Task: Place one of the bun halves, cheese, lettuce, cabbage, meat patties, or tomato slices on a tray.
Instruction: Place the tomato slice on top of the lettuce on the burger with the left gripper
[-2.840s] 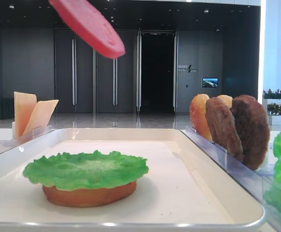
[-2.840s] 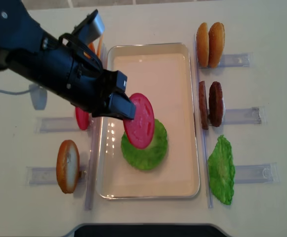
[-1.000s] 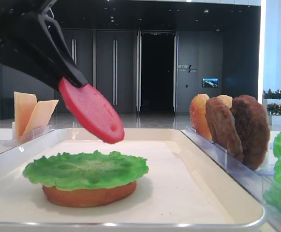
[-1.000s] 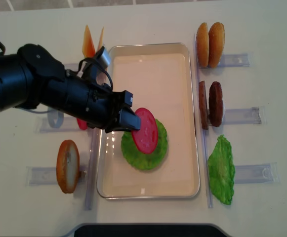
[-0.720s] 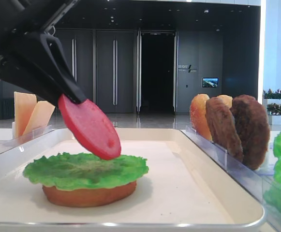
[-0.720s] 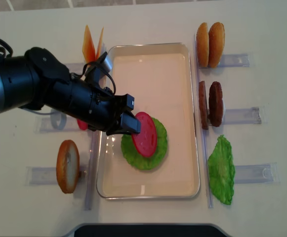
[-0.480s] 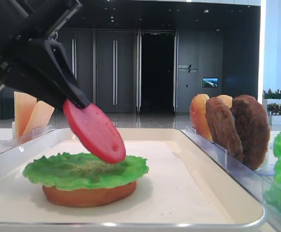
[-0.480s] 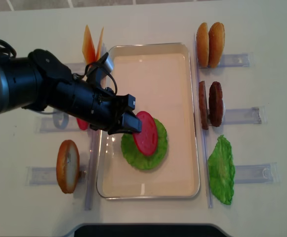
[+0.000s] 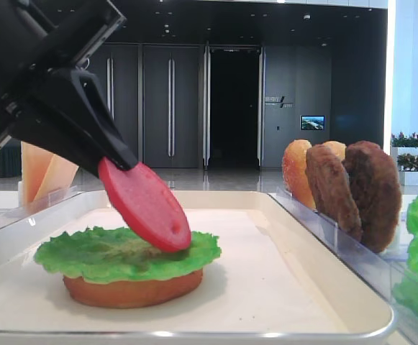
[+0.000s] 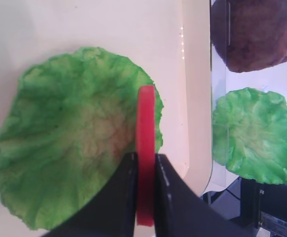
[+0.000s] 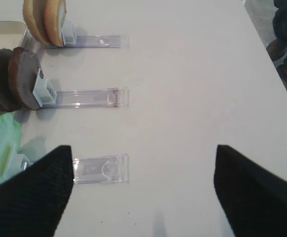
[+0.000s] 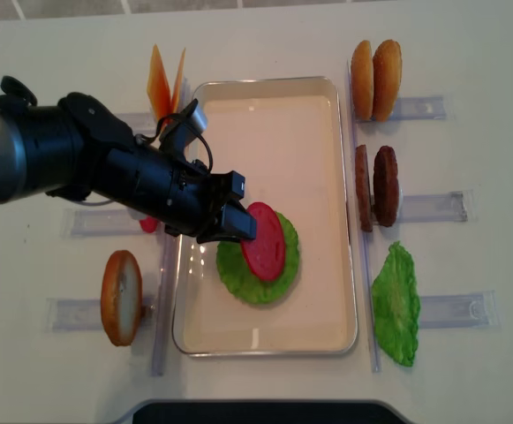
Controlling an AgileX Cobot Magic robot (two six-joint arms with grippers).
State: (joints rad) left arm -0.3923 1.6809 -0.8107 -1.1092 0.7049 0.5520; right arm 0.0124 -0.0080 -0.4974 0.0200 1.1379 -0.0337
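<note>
Left gripper (image 12: 238,223) clamped on a tomato slice (image 12: 264,242), pinching its edge at the slice's 9 o'clock in the overhead view. From the left wrist camera the slice (image 10: 145,148) shows edge-on between the two dark fingers (image 10: 127,182). In the low side view the slice (image 9: 145,205) is tilted, upper end in the gripper (image 9: 115,164), lower end at or just above the lettuce (image 9: 126,251); whether it touches, cannot tell.

Lettuce leaf (image 12: 256,265) lies flat on a bun half (image 9: 131,290), both inside the tray (image 12: 269,340), toward the tray's 6 o'clock end in the overhead view. Tray rim (image 9: 194,335) runs across the foreground of the side view.

Outward from the tray, overhead view:
- 9 o'clock: another tomato slice (image 12: 148,225), mostly hidden by the arm; below it a bun half (image 12: 121,297) upright in a clear rack (image 12: 75,314).
- 11 o'clock: cheese (image 12: 166,83) slices standing on edge.
- 1 o'clock: two bun halves (image 12: 375,79) upright in a rack.
- 3 o'clock: two meat patties (image 12: 377,185) upright.
- 4 o'clock: second lettuce leaf (image 12: 396,305).

Right gripper (image 11: 143,192): spread wide over bare tabletop, holding nothing, patties (image 11: 12,78) at its 10 o'clock in the right wrist view.
</note>
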